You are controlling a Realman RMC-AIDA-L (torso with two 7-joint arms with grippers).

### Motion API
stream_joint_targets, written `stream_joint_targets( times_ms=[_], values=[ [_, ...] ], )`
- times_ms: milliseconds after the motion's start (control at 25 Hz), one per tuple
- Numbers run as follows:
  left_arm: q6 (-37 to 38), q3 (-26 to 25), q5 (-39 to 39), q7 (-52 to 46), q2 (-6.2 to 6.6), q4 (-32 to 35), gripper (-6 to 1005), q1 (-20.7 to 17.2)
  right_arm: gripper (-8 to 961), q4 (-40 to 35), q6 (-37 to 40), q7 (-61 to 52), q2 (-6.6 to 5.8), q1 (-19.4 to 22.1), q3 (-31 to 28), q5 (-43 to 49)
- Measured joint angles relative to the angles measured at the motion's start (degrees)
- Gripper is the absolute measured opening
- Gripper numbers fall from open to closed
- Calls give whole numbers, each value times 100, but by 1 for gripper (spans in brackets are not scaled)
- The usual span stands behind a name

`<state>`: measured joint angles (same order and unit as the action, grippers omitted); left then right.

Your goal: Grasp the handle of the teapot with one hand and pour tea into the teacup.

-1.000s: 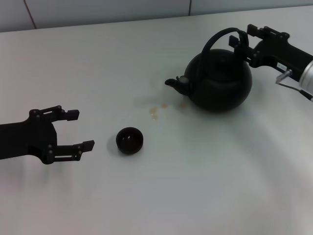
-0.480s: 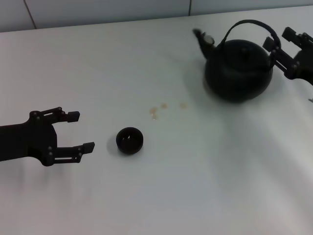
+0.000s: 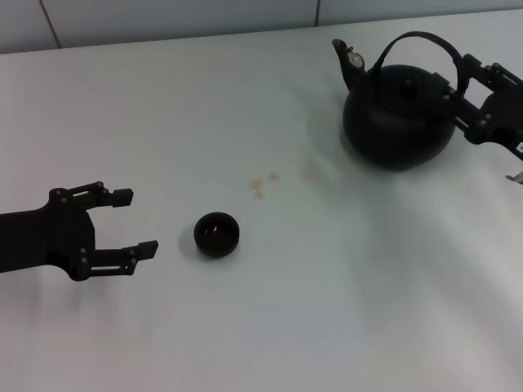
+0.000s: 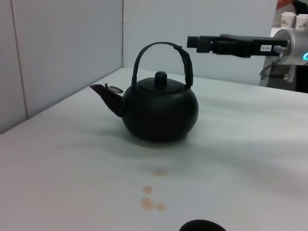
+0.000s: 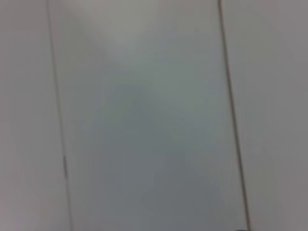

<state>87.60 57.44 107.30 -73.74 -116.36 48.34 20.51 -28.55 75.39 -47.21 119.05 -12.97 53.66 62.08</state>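
Observation:
The matte-black teapot (image 3: 398,118) stands upright at the back right, its spout pointing to the back left. It also shows in the left wrist view (image 4: 159,113). Its arched handle (image 3: 421,37) stands up over the lid. My right gripper (image 3: 462,80) is open, level with the handle's right end and close beside it; the left wrist view shows the right gripper (image 4: 192,42) just clear of the hoop. The small dark teacup (image 3: 216,233) sits upright near the middle. My left gripper (image 3: 136,220) is open and empty, left of the cup. Tea drops (image 3: 260,186) lie between cup and pot.
The white table (image 3: 327,310) runs to a pale wall at the back. The right wrist view shows only pale wall panels (image 5: 144,120). White paper cups (image 4: 293,19) stand far off behind the right arm.
The teapot has shifted a little further to the back right and stands upright. The right gripper went with it and is now open beside the handle. The left arm stayed still.

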Motion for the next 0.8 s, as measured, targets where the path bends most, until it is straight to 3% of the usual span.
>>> stream_joint_targets(
  times_ms=[200, 560, 800],
  values=[
    [13, -5, 0, 16, 0, 0, 863, -4, 589, -90, 536, 4, -18, -14, -9, 294],
    [316, -103, -50, 22, -6, 0, 863, -4, 591, -657, 1587, 4, -74, -103, -56, 1973],
    [785, -527, -61, 212, -120, 0, 863, 5, 592, -696, 1784, -31, -76, -136, -51, 2211]
  ],
)
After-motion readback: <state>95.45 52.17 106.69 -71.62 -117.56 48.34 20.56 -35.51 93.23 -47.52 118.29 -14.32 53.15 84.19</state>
